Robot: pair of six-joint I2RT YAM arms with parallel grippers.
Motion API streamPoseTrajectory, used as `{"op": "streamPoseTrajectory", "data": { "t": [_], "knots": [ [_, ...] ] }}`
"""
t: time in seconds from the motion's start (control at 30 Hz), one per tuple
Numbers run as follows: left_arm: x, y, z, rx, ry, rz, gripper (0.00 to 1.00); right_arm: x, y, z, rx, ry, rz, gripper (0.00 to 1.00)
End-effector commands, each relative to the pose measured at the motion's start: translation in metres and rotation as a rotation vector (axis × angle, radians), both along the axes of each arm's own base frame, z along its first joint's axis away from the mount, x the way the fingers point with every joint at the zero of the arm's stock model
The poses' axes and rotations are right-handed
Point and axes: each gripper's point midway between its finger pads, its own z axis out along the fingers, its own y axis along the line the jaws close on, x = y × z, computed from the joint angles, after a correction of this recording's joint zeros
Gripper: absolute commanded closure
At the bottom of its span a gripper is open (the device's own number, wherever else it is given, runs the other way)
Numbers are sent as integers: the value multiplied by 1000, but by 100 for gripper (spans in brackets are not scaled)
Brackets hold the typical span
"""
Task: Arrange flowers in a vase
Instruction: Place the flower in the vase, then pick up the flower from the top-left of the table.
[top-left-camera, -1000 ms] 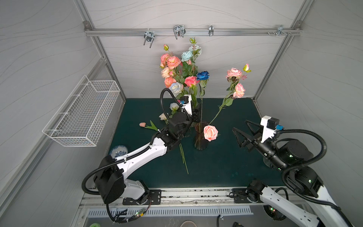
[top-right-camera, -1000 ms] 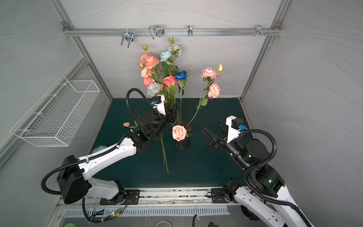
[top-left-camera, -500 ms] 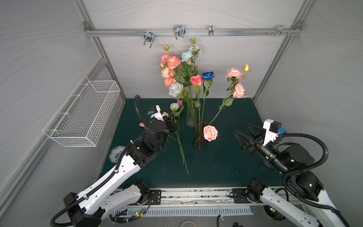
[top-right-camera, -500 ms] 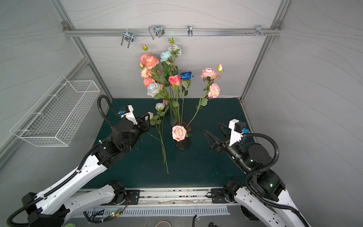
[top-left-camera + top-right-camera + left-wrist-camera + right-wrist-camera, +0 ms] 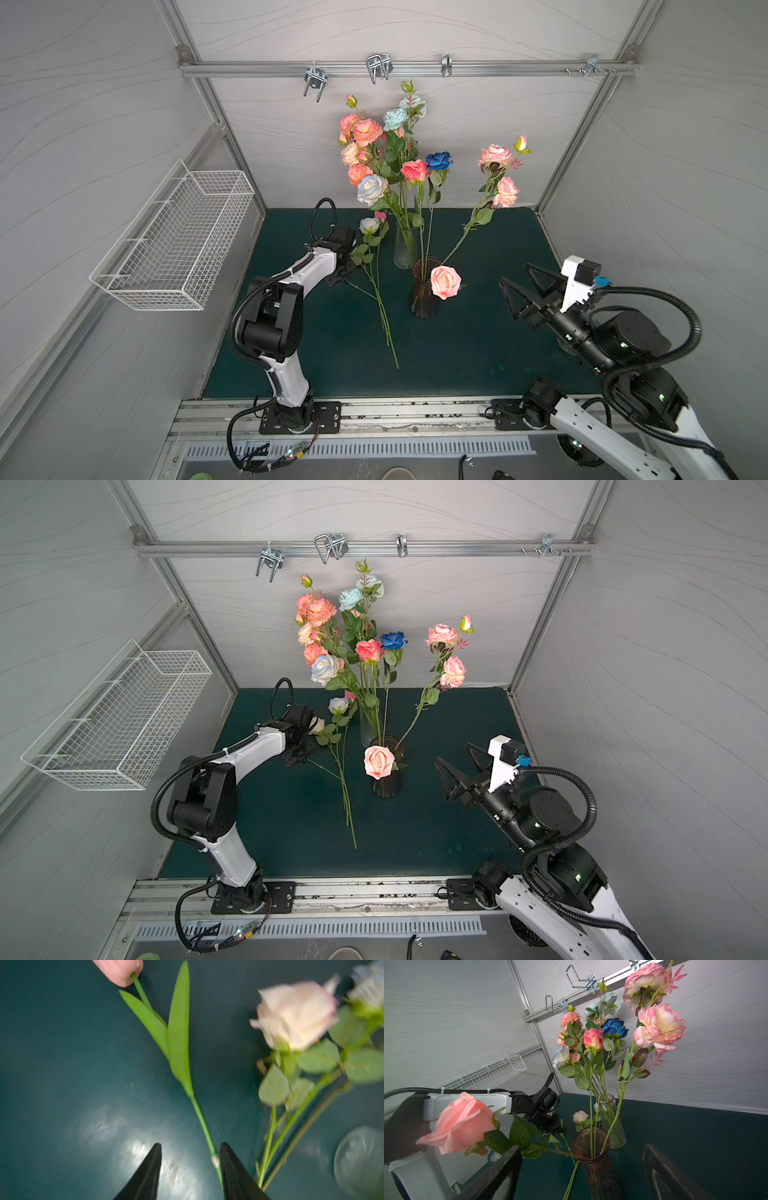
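**A:** Where are the flowers [image 5: 371, 188] sitting?

**B:** Most are standing in two vases. The dark vase [image 5: 422, 303] is sitting in the middle of the table [image 5: 478, 353]. It is holding a blue rose [image 5: 439, 160], a red-pink rose [image 5: 414, 170] and a branch of pink blooms [image 5: 494, 154] leaning toward the right edge. A peach rose [image 5: 445, 281] is drooping over its rim. The clear vase [image 5: 404, 251] is standing just behind it, toward the back edge, carrying the tall bunch [image 5: 365, 132].

**A:** Anything lying loose?

**B:** A few loose stems [image 5: 382, 307] are lying left of the dark vase, heads pointing toward the back edge.

**A:** What is the left gripper [image 5: 190, 1144] doing?

**B:** It is hovering low over them, jaws standing apart. The thin stem [image 5: 202, 1120] of a pink bud [image 5: 120, 970] is lying against the inner side of one finger [image 5: 234, 1174], unclamped.

**A:** And the right gripper [image 5: 514, 273]?

**B:** It is hanging to the right of the dark vase, jaws spread wide, gripping nothing.
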Motion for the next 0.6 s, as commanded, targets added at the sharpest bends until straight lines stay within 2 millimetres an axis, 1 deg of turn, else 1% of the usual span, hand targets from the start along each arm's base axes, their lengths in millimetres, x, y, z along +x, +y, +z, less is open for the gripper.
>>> {"op": "streamPoseTrajectory", "data": {
  "t": [0.0, 0.13, 0.3, 0.4, 0.5, 0.57],
  "knots": [
    [-7, 16, -17, -35, 97, 111, 48, -6, -12, 8, -1, -35, -32, 8],
    [4, 21, -26, 2, 114, 115, 44, -7, -17, 9, -21, -44, -47, 7],
    [9, 30, -41, 50, 152, 136, 43, -9, -17, 11, -27, -57, -41, 7],
    [11, 28, -48, 43, 150, 134, 44, -7, -16, 8, -37, -52, -43, 7],
    [14, 25, -47, 27, 110, 122, 44, -7, -16, 6, -38, -50, -44, 7],
    [11, 27, -51, 33, 120, 122, 51, -7, -16, 7, -34, -52, -48, 7]
  ]
}}
